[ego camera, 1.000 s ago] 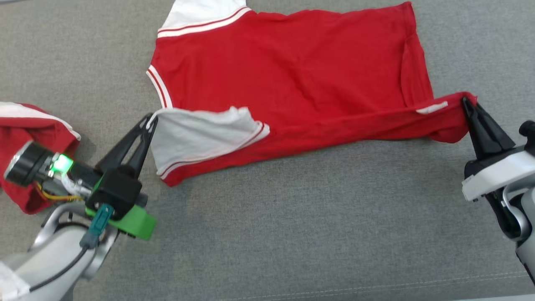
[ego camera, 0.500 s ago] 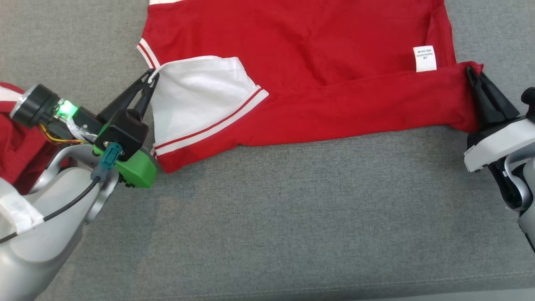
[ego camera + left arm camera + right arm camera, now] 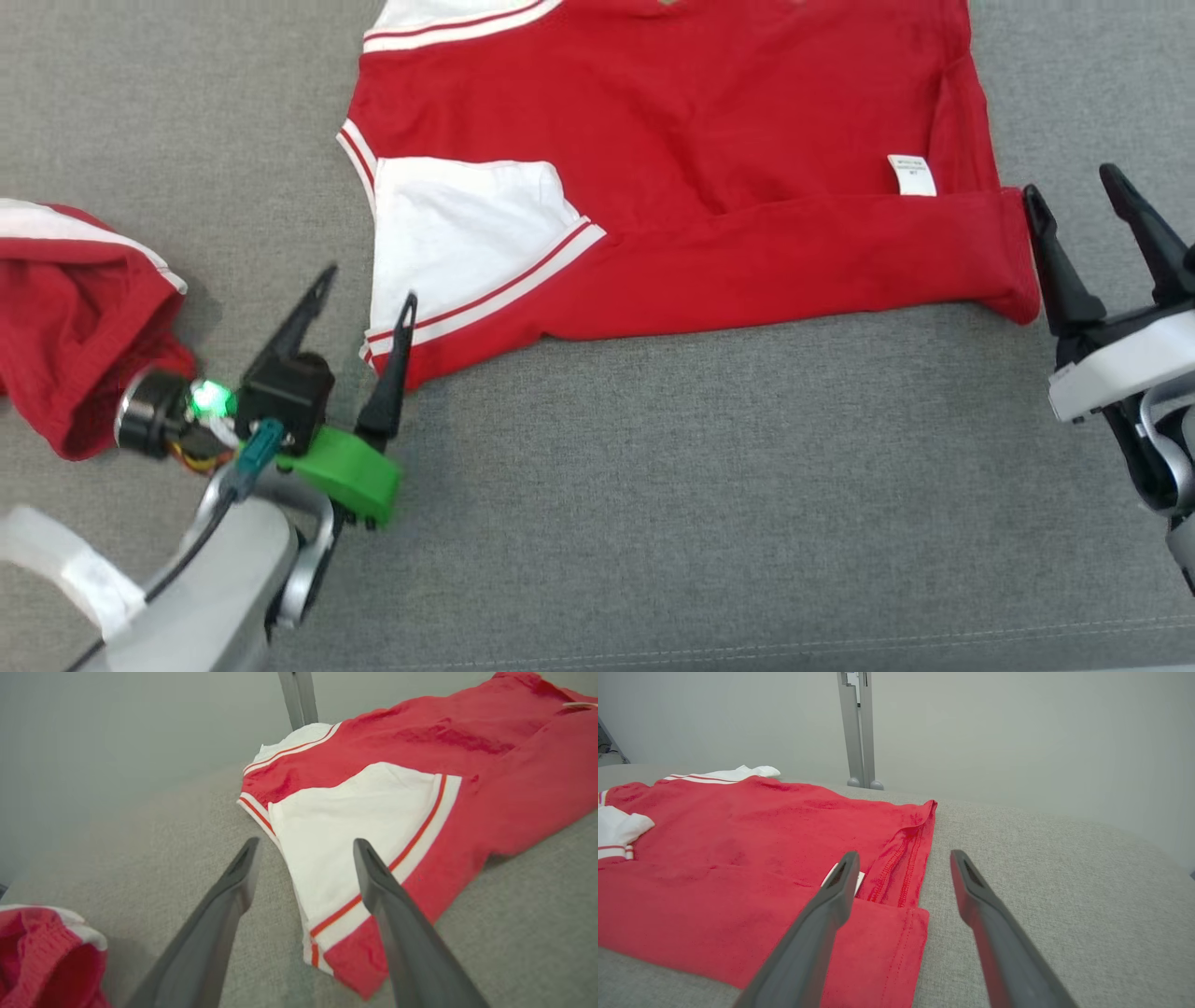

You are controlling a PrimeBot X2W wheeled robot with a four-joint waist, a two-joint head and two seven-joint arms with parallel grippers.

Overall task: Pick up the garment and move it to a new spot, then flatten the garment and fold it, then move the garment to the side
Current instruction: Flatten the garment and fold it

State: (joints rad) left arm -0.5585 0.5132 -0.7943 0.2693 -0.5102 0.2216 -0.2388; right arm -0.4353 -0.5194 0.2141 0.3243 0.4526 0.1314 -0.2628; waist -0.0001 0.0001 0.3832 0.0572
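Two red garments lie on the grey cushion (image 3: 653, 485). The shirt (image 3: 672, 187) is spread flat across the top middle of the head view, with its near edge and one white sleeve (image 3: 457, 233) turned over onto its body. A crumpled red-and-white piece (image 3: 84, 317) sits well apart at the left.

Two grippers flank the shirt, each with its two fingers spread wide and holding nothing. The left gripper (image 3: 369, 285) is at the sleeve corner, with one finger in front of the striped cuff; whether it touches the cloth I cannot tell. The right gripper (image 3: 1069, 181) stands just beside the folded hem.

The head view shows one small white label (image 3: 910, 175) at the fold. The right wrist view adds one grey metal post (image 3: 857, 728) and a pale wall (image 3: 1017, 732) behind the cushion.
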